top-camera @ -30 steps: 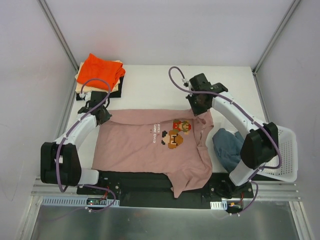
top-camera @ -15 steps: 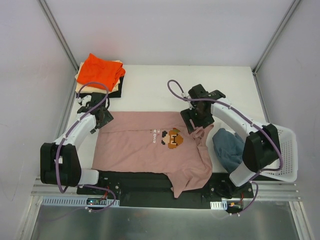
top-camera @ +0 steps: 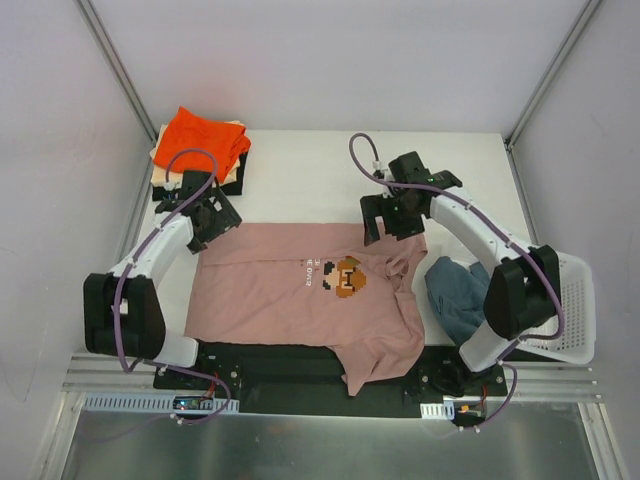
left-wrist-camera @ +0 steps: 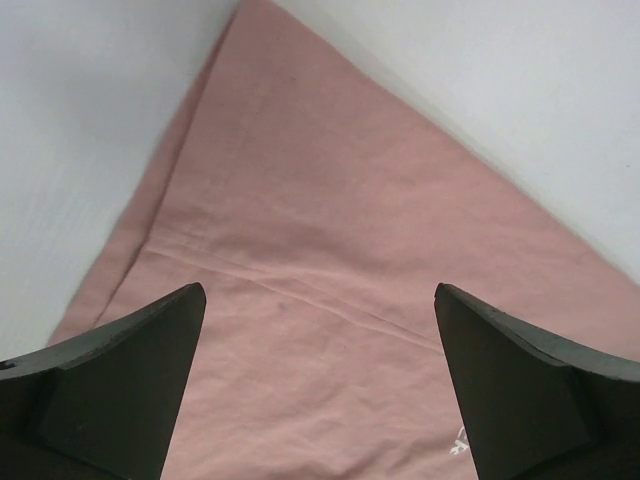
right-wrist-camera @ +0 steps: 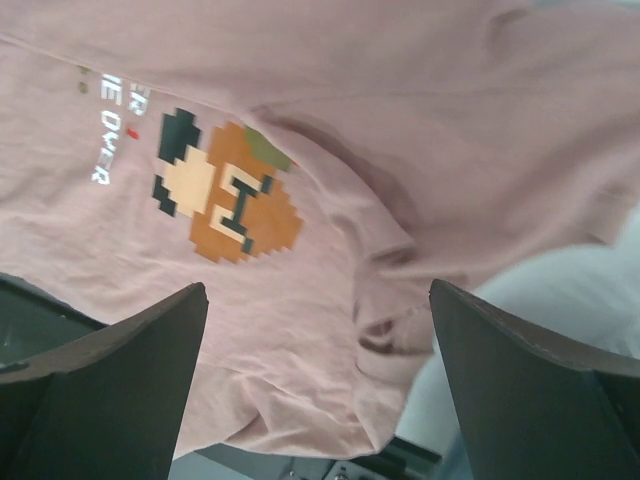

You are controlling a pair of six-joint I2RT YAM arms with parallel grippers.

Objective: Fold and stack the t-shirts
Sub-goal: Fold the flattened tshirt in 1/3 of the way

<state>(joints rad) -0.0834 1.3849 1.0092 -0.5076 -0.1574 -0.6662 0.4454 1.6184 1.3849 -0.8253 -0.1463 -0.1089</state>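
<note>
A dusty pink t-shirt [top-camera: 290, 290] lies spread at the near middle of the table, its far edge folded over and its pixel print [top-camera: 348, 277] partly covered. My left gripper [top-camera: 215, 217] hangs open just above the shirt's far left corner, nothing between its fingers [left-wrist-camera: 120, 370]. Over the far right part, my right gripper [top-camera: 388, 217] is open and empty too. The left wrist view shows the pink t-shirt [left-wrist-camera: 330, 250] corner under my left gripper [left-wrist-camera: 318, 290]. Below my right gripper [right-wrist-camera: 318, 288] are the print [right-wrist-camera: 225, 200] and a rumpled sleeve [right-wrist-camera: 400, 300].
A folded stack with an orange t-shirt [top-camera: 200, 143] on top, cream [top-camera: 163, 176] and black [top-camera: 162, 192] under it, sits at the far left. A slate blue t-shirt [top-camera: 455, 290] lies crumpled at the right, beside a white mesh basket [top-camera: 572, 300].
Both grippers folded the pink shirt's far edge toward the near side, covering the upper part of the print. Then they opened, let go of the cloth and drew back slightly.
</note>
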